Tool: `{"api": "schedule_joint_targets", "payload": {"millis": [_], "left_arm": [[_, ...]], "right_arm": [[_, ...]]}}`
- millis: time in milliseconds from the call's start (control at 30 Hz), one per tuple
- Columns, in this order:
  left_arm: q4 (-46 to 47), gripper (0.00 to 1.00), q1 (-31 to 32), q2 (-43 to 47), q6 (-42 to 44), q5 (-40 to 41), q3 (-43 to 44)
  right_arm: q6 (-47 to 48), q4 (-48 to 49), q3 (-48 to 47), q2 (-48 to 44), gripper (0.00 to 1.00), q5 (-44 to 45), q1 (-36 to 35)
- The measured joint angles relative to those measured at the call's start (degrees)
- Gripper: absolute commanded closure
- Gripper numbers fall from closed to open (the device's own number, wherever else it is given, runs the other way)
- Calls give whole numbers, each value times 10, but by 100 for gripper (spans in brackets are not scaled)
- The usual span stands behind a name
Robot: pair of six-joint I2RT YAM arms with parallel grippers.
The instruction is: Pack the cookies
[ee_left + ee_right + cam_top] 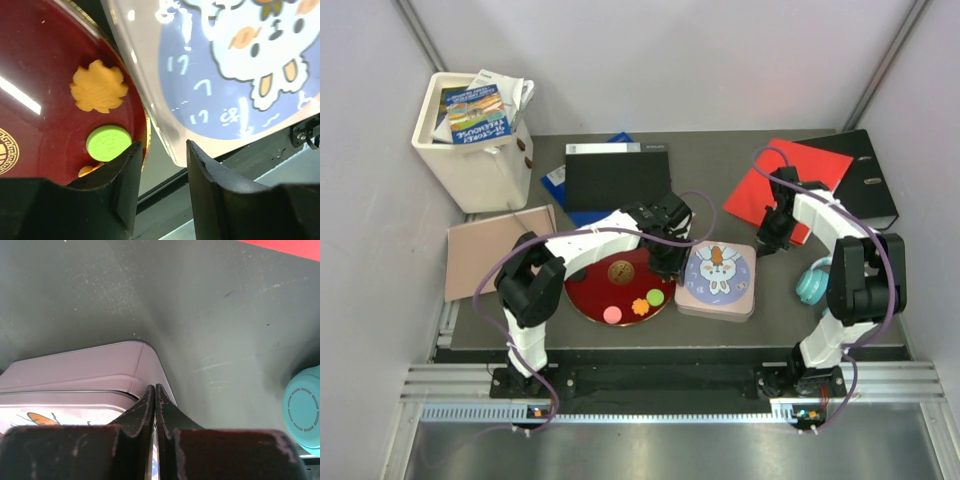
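Cookies lie on the round red plate (592,290), among them a pink one (612,314), two orange flower-shaped ones (639,306) and a green round one (655,297). In the left wrist view an orange flower (98,90) and the green round cookie (108,142) lie near the plate's rim (45,65). My left gripper (665,262) (162,147) hangs open and empty over the gap between the plate and the closed pink tin (717,280) with a cartoon lid (225,75). My right gripper (765,242) (155,387) is shut, its tips at the tin's far right corner (85,370).
Teal headphones (812,282) (302,412) lie right of the tin. At the back are a red folder (790,180), a black binder (865,180), a black folder (617,178) and a white bin of booklets (475,140). A tan board (495,245) lies at the left.
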State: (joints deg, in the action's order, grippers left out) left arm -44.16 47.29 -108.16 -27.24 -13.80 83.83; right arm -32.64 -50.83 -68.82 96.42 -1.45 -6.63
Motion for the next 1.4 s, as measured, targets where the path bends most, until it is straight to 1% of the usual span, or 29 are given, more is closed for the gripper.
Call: {"api": "schedule_joint_targets", "payload": {"millis": [300,500,600,800,933,1067,1267,1400], "left_arm": [[1,55,5,0,-1,5,8],[9,51,5,0,-3,19,8],[16,51,2,5,-8,25,8],[20,53,-4,12,-14,52,9],[23,54,-8,12,-21,74,2],[22,55,-14,12,-29,87,-11],[29,58,-29,12,-35,90,-18],[58,61,-41,12,-41,63,-56]], "right_arm": [[0,-5,-6,-3,100,5,1],[-7,-1,13,-53,100,19,13],[-9,1,17,-70,100,22,16],[-11,14,69,-76,100,18,16],[-24,25,123,-77,100,-5,16],[-37,40,159,-77,100,-33,16],[-46,61,168,-76,100,-54,16],[-48,70,168,-76,100,-58,16]]}}
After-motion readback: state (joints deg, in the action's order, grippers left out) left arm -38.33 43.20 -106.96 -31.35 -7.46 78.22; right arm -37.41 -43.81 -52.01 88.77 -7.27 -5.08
